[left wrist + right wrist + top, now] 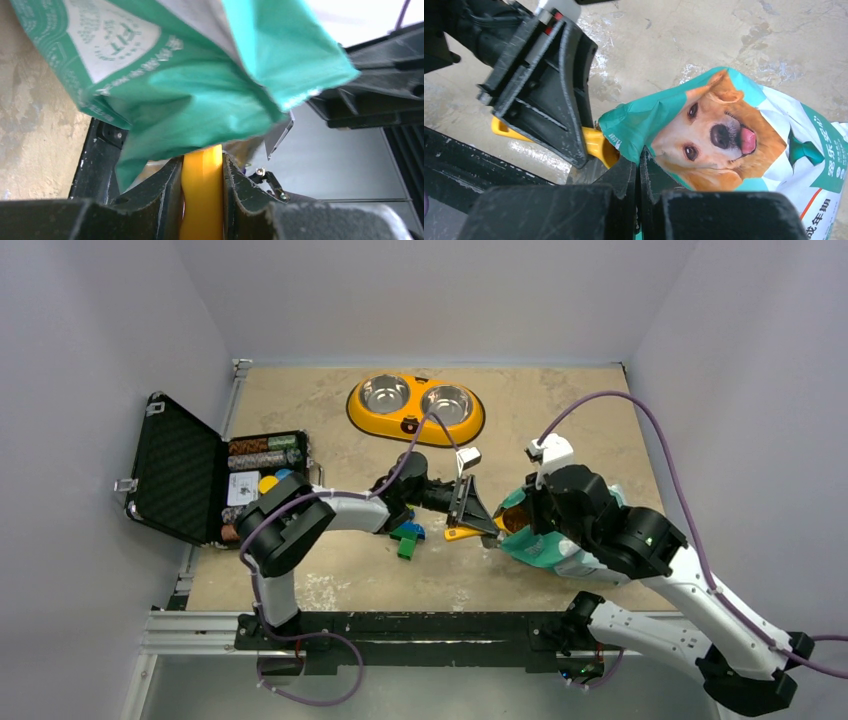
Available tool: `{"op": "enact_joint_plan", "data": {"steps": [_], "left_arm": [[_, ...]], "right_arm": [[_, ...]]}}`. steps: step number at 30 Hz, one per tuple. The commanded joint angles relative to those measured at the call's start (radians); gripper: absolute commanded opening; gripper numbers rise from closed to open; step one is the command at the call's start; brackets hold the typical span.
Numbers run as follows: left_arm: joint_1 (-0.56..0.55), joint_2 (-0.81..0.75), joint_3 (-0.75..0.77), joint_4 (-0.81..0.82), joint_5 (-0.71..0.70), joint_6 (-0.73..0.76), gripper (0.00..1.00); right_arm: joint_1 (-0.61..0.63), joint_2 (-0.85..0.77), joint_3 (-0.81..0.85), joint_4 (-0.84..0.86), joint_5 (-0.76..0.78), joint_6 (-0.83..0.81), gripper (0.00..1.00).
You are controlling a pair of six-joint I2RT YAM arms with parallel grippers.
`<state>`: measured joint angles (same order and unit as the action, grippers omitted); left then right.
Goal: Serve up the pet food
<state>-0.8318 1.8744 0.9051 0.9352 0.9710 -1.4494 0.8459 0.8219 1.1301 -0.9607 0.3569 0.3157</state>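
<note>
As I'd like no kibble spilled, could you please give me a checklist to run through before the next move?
1. Left claw clamped on the yellow scoop handle: ok.
2. Right claw pinching the bag rim: ok.
3. Scoop head inside the bag mouth: ok.
4. Kibble in the scoop: ok, it shows at the bag mouth.
5. Feeder bowls empty: ok.
6. Toy blocks off the line to the feeder: ok.

I see a beige, mottled tabletop (580, 410) boxed in by plain pale grey walls: one at 9 o'clock (80, 350), one at 12 o'clock (430, 290), one at 3 o'clock (760, 350). A black metal rail (190, 632) runs along the 6 o'clock edge. The light is soft and even.
</note>
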Motion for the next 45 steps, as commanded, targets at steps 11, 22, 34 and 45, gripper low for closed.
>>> {"op": "enact_joint_plan", "data": {"steps": [11,22,34,45], "left_arm": [[0.068,-0.248,-0.008,-0.283,0.052,0.113,0.00],[0.121,-0.330,-0.116,-0.284,0.094,0.110,0.00],[0.152,-0.483,-0.197,-0.334,0.138,0.093,0.00],[0.233,-0.681,-0.214,-0.464,0.171,0.088,0.00]], "right_arm": [[0.007,-0.071,0.004,0.030,0.113,0.071,0.00],[-0.004,-0.081,0.022,-0.014,0.180,0.074,0.00],[-0.008,-0.095,0.018,-0.035,0.202,0.086,0.00],[-0.008,-0.107,0.024,-0.051,0.223,0.102,0.00]]}}
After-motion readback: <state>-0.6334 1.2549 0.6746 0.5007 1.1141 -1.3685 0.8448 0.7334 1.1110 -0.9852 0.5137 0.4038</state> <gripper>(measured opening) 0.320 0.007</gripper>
